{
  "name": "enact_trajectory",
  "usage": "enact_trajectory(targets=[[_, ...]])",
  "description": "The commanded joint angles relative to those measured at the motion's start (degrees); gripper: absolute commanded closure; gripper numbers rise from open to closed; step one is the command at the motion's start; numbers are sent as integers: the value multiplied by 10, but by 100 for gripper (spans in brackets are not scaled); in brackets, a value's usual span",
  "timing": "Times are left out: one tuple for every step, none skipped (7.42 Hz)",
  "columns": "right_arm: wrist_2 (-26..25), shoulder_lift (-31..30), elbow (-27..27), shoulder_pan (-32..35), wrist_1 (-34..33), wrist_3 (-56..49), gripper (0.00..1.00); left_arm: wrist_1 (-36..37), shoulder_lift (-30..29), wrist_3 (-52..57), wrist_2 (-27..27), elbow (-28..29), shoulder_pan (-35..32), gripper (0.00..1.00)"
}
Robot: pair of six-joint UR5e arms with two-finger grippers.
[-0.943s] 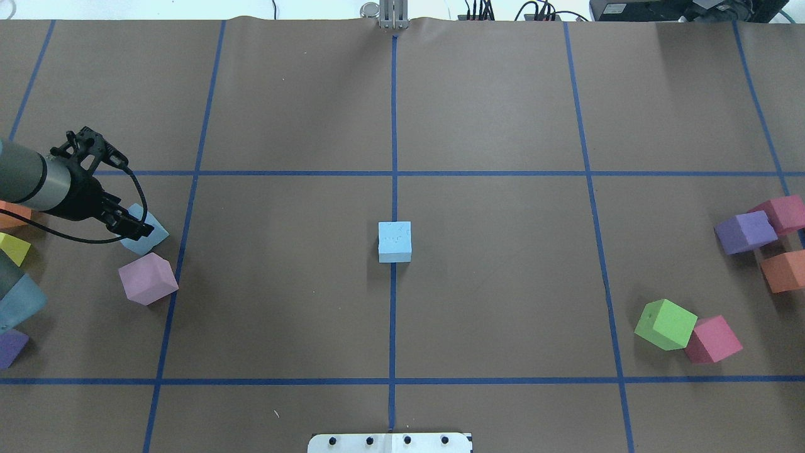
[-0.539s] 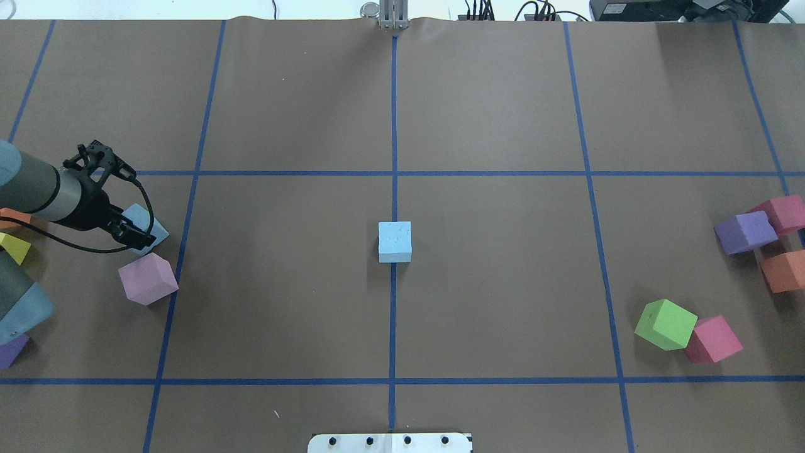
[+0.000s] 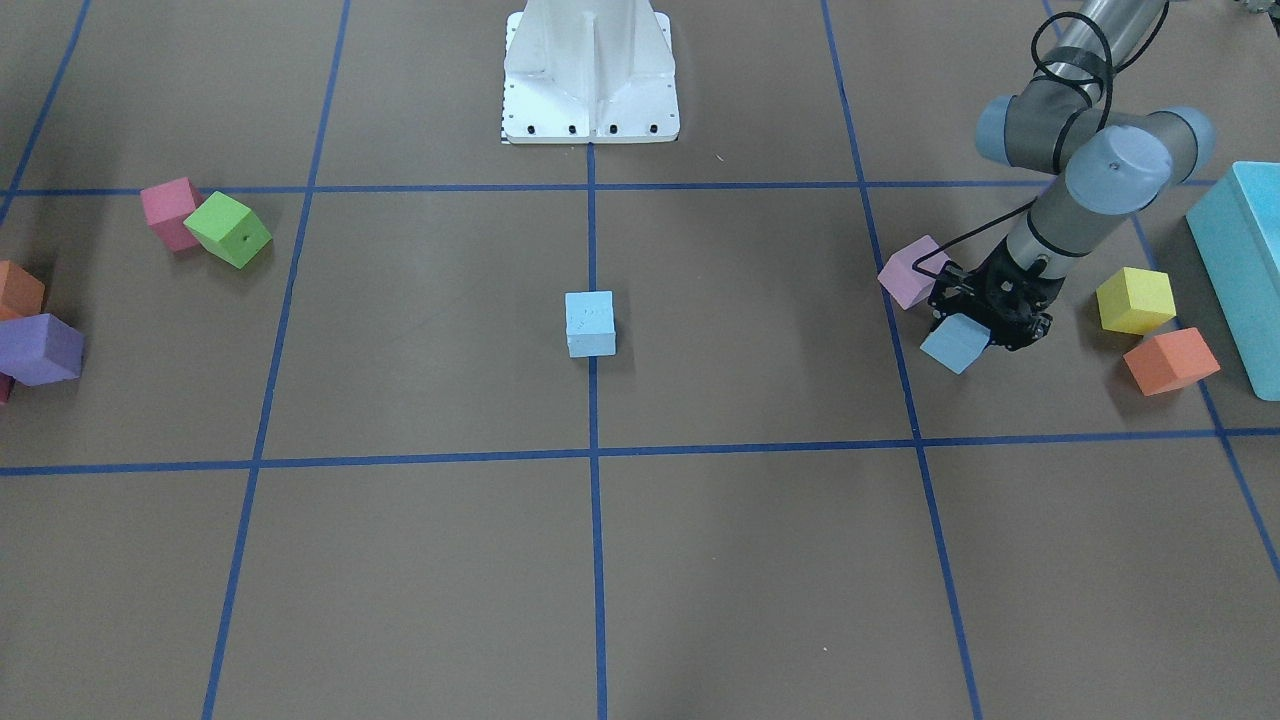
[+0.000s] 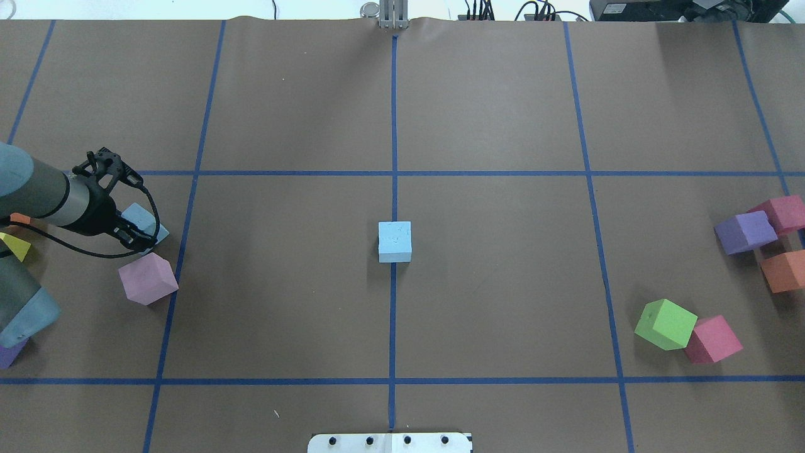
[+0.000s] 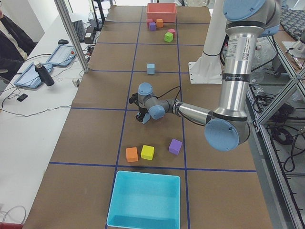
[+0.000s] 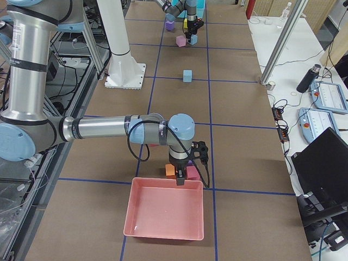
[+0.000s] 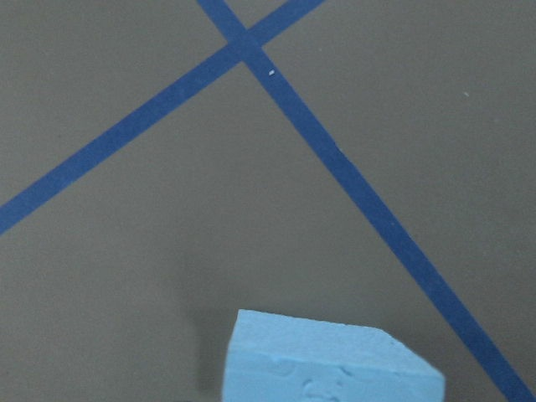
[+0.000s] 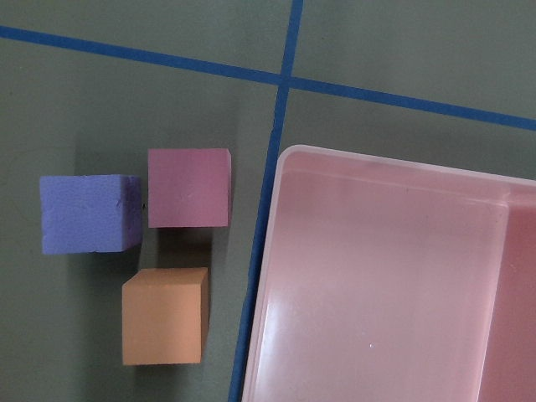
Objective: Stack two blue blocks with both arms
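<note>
One sky-blue block (image 4: pixel 395 241) stands alone at the table's centre on the blue tape line; it also shows in the front view (image 3: pixel 590 323). The second blue block (image 4: pixel 139 217) lies at the left and fills the bottom of the left wrist view (image 7: pixel 327 360). My left gripper (image 4: pixel 139 238) reaches down over this block (image 3: pixel 955 345), its jaws look open at the block's sides, and the block rests on the table. My right gripper (image 6: pixel 181 179) hangs by a pink tray at the far right; I cannot tell if it is open or shut.
A lilac cube (image 4: pixel 148 278) lies just beside the left blue block. Yellow (image 3: pixel 1135 300) and orange (image 3: pixel 1170 360) cubes and a teal bin (image 3: pixel 1240 270) sit behind the left arm. Green (image 4: pixel 665 324), red, purple and orange cubes and the pink tray (image 8: pixel 276 251) are at the right.
My left wrist has moved right and lower onto the left blue block. The block has stayed in place. Nothing else has moved.
</note>
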Motion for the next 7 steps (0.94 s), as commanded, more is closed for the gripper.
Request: enact_trajectory(targets=[[1, 0, 0, 0, 0, 0, 0, 28, -16, -11, -13, -27, 0, 87], [1, 0, 0, 0, 0, 0, 0, 87, -69, -66, -12, -37, 0, 87], [1, 0, 0, 0, 0, 0, 0, 147, -142, -166, -8, -37, 0, 84], [1, 0, 0, 0, 0, 0, 0, 208, -219, -263, -7, -36, 14, 83], [1, 0, -1, 0, 0, 0, 0, 256, -279, -348, 5, -34, 61, 83], [0, 0, -1, 0, 0, 0, 0, 304, -335, -423, 57, -31, 101, 83], [1, 0, -3, 0, 0, 0, 0, 362, -378, -458, 75, -30, 118, 83]])
